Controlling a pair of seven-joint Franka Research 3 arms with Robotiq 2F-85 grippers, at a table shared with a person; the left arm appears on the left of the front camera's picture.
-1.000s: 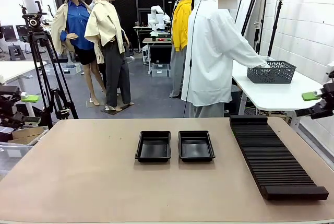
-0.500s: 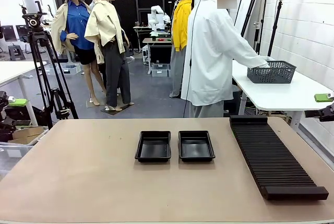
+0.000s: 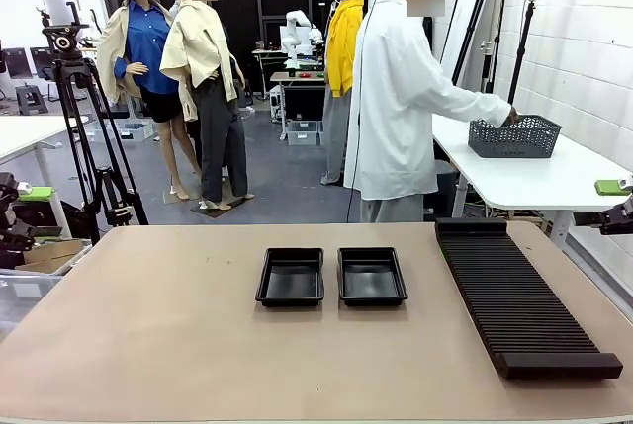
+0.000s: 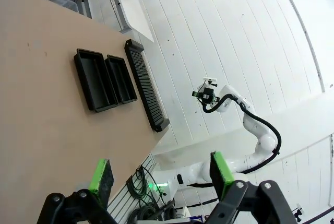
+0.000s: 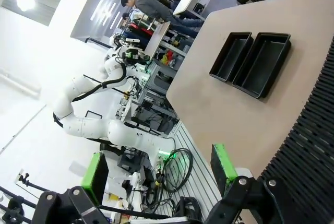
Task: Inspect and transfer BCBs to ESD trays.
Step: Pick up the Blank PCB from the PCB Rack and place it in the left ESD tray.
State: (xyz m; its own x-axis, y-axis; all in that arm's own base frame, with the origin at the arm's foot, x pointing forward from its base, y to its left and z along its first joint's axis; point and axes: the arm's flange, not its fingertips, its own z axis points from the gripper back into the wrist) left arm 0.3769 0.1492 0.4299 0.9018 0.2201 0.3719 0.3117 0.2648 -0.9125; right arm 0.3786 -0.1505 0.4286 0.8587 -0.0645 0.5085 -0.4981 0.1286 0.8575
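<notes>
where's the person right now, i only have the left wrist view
Observer: The person stands past the table's far edge, turned toward a white side table on the robot's right.
Operator: what are they doing over there
Observer: One hand is at the rim of a grey mesh basket that sits on that side table.
Operator: and the right gripper, it's tiny from here
Observer: The right gripper is open, with nothing between its jaws, and it hangs off the table's right edge.
</notes>
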